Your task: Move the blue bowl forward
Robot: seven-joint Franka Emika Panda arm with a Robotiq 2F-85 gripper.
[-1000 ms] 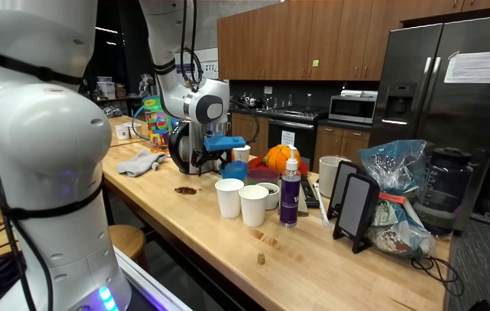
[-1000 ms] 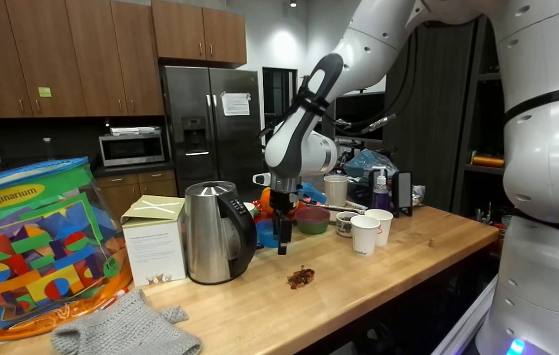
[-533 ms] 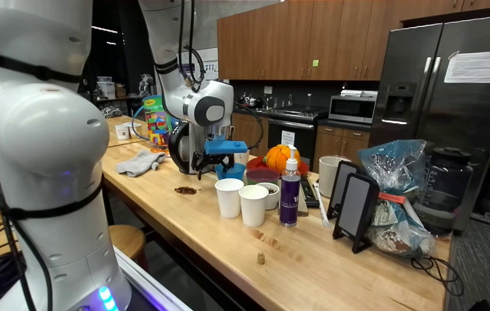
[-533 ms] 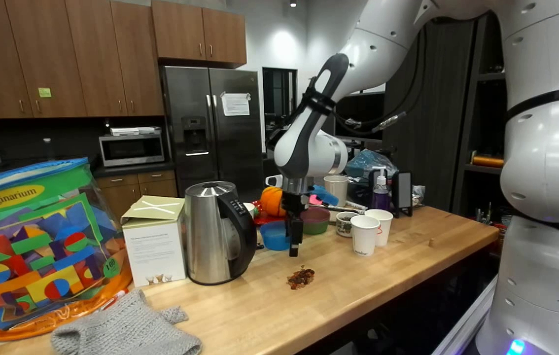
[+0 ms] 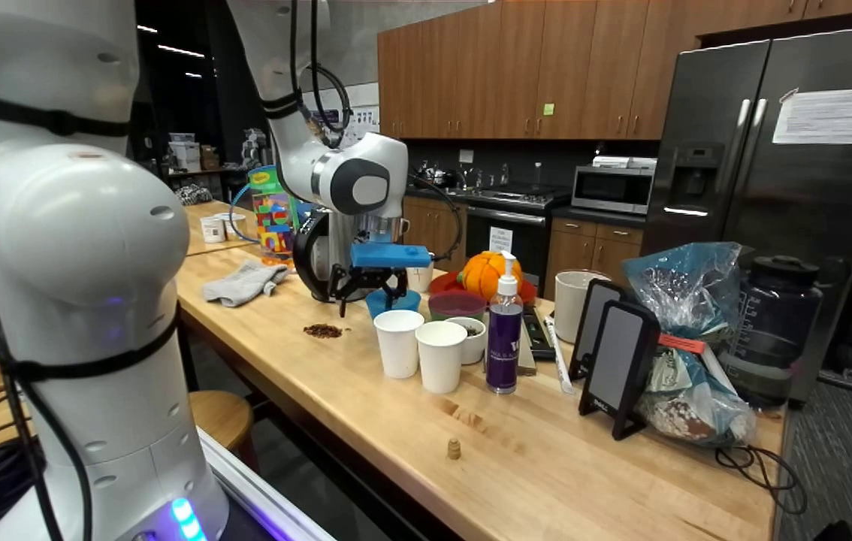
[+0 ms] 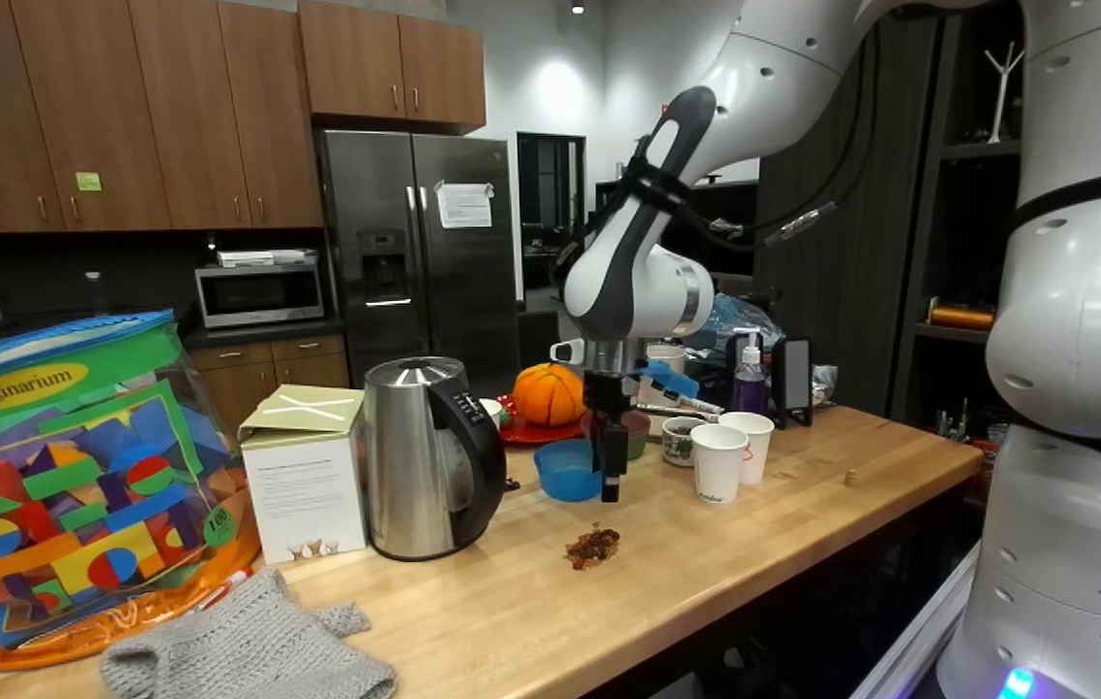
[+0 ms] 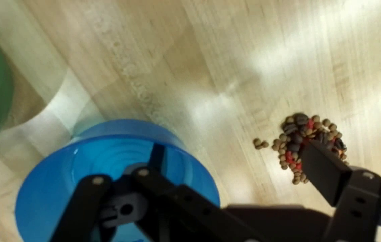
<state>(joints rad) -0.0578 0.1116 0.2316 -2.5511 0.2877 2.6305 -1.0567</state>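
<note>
The blue bowl (image 5: 409, 302) stands upright on the wooden table, partly behind a white paper cup in this exterior view. It also shows in an exterior view (image 6: 565, 472) beside the gripper, and fills the lower left of the wrist view (image 7: 47, 181). My gripper (image 5: 367, 299) is open and low over the table; it shows also in an exterior view (image 6: 611, 476) and the wrist view (image 7: 237, 154). One finger reaches down inside the bowl near its rim. The other finger is outside it, over the bean pile in the wrist view. Whether the inner finger touches the bowl wall is unclear.
A pile of beans and seeds (image 6: 593, 547) lies near the table edge. White paper cups (image 5: 397, 343), a green and pink bowl (image 5: 457, 305) and a purple pump bottle (image 5: 503, 346) stand close by. A steel kettle (image 6: 415, 456) stands beside the blue bowl.
The gripper and the blue bowl have moved together, slightly toward the camera in one exterior view and rightward in the other. The bowl has come nearer the bean pile; the gripper stays open.
</note>
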